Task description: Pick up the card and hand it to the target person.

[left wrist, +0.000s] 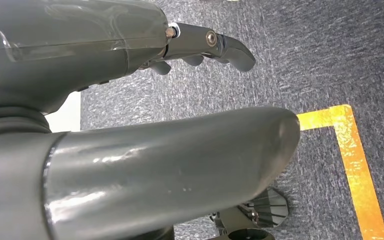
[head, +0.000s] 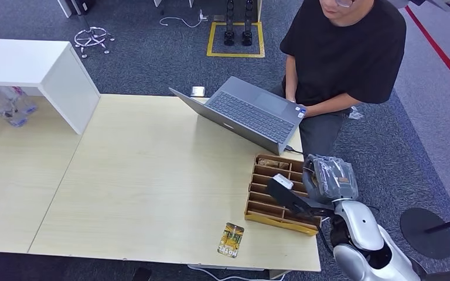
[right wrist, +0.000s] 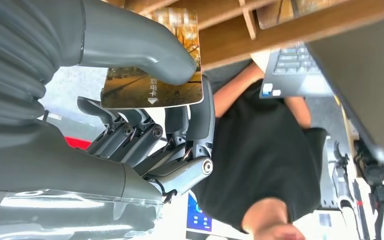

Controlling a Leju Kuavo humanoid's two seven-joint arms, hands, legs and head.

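Grey carpet with yellow floor tape surrounds a pale wooden desk (head: 152,175), where a person in a black shirt (head: 343,52) sits at the far edge behind an open laptop (head: 246,114).

Right robot hand (right wrist: 145,100) pinches the card (right wrist: 152,70) between its thick thumb and darker fingers; the wrist view shows the printed face clamped flat, a corner jutting free, probably so the person can take hold of it. From the head view this robot hand (head: 293,196) hovers over the wooden divided organizer (head: 278,196) at the desk's near right corner, which suggests the card came out of one of its slots. The person sits just beyond the organizer and laptop, so the handover likely calls for lifting and reaching forward past the laptop's edge.

Left robot hand (left wrist: 180,55) hangs beside the body over the carpet, fingers loosely apart and holding nothing. A small yellow card (head: 231,240) lies near the desk's front edge, apart from the organizer.
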